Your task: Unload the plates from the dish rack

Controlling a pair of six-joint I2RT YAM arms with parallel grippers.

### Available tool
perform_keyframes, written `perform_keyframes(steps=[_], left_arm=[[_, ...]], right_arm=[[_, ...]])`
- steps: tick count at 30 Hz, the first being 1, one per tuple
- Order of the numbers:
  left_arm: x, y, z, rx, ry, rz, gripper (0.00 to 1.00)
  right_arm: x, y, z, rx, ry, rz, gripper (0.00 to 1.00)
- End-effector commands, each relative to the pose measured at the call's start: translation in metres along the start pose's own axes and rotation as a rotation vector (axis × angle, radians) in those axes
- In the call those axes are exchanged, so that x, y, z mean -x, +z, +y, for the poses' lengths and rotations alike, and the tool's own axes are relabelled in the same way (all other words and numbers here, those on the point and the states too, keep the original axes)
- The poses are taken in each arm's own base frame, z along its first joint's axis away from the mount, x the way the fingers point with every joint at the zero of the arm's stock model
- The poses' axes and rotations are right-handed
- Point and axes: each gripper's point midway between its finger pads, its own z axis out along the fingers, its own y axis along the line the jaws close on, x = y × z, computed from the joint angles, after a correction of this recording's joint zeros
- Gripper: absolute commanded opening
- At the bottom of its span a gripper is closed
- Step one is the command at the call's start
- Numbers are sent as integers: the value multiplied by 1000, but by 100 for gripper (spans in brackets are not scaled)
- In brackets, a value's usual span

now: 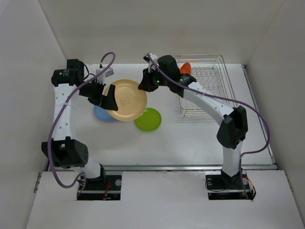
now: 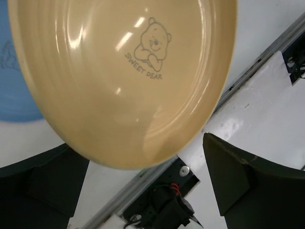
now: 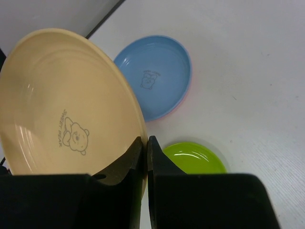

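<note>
The cream-yellow plate (image 1: 127,100) hangs above the table between both arms. My right gripper (image 1: 144,86) is shut on its right rim, which shows in the right wrist view (image 3: 145,143). My left gripper (image 1: 106,98) is open at the plate's left rim; in the left wrist view (image 2: 143,191) the plate (image 2: 124,81) sits between the spread fingers (image 2: 238,181) without a grip. The blue plate (image 1: 101,114) lies on the table with a pink rim (image 3: 188,93) under it. The lime green plate (image 1: 148,119) lies beside them. The orange-red plate (image 1: 186,68) stands in the dish rack (image 1: 212,95).
White walls close in the table at the back and both sides. A metal rail (image 1: 190,167) runs along the near edge, with the arm bases in front of it. The purple cables (image 1: 71,102) loop beside each arm.
</note>
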Motion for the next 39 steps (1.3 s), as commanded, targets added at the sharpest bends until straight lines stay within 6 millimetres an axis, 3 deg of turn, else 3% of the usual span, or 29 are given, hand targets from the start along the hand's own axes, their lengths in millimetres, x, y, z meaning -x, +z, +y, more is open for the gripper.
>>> perform_keyframes(steps=[1,5,8,9,10,12,16,18,19,20,21,23,24,26,28,29,31,32,36,37,38,39], left_arm=[[-17,6,-3,6,-97,60,99],[0,13,21,106,-215,12,91],[4,18,32,142,-273,7,60],[6,17,32,145,-268,0,45],[5,18,35,152,-285,10,18],[4,18,37,167,-298,14,0],[-5,19,55,272,-362,40,0],[-9,18,65,336,-392,48,0],[-11,18,74,369,-427,46,0],[-14,14,81,404,-445,50,0],[-19,14,92,413,-492,58,0],[-20,9,104,436,-531,51,0],[-24,8,116,446,-576,52,0],[-37,14,137,449,-658,87,0],[-42,17,143,445,-677,103,0],[-46,30,151,426,-718,129,0],[-53,37,163,406,-775,145,0],[-47,40,169,397,-774,137,0],[-59,68,191,351,-833,229,0],[-63,72,189,329,-855,259,6],[-65,75,191,321,-854,276,29],[-70,76,198,350,-853,296,42]], right_arm=[[45,-25,38,110,-59,-124,0],[41,-24,41,131,-50,-117,0],[35,-25,46,161,-40,-104,0],[35,-24,46,162,-31,-107,0],[42,-28,49,168,-41,-129,0],[36,-27,49,174,-26,-115,0],[25,-15,42,167,-1,-81,0],[31,-13,39,140,16,-81,1],[22,-8,33,119,34,-46,8],[20,-5,29,102,40,-36,39],[28,-5,25,67,40,-50,51],[21,-1,13,8,57,-24,69],[21,-1,3,-47,60,-30,73],[40,-14,-14,-159,57,-88,82],[45,-22,-20,-188,61,-100,83],[43,-23,-28,-211,67,-98,83],[48,-35,-29,-218,68,-111,83],[48,-35,-29,-218,68,-111,83],[41,-42,-33,-231,76,-98,83],[39,-43,-41,-249,82,-95,83],[37,-45,-42,-261,83,-94,83],[35,-46,-43,-263,86,-86,83]])
